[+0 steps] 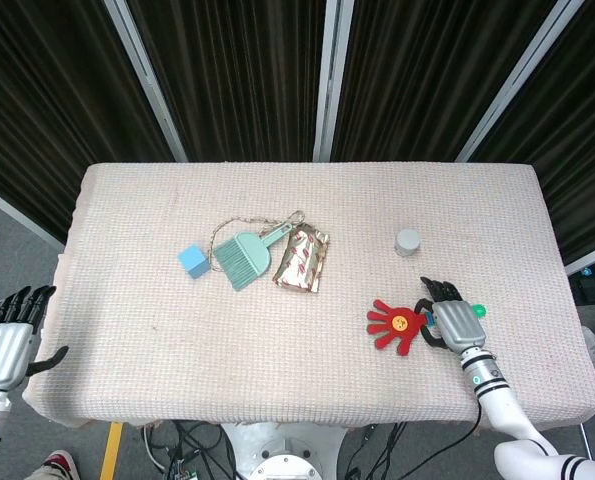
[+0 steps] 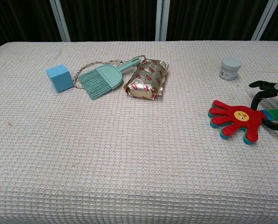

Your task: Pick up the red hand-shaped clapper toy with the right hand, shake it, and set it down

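I see the red clapper toy (image 1: 397,324) at about four o'clock on the worktop (image 1: 157,370). My right robot hand (image 1: 453,318) has its fingers curled round the green handle, grasping it for the lift. My left robot hand (image 1: 4,345) hangs released off the worktop's edge. A small lidded jar (image 1: 407,241) stands near; contents unseen.
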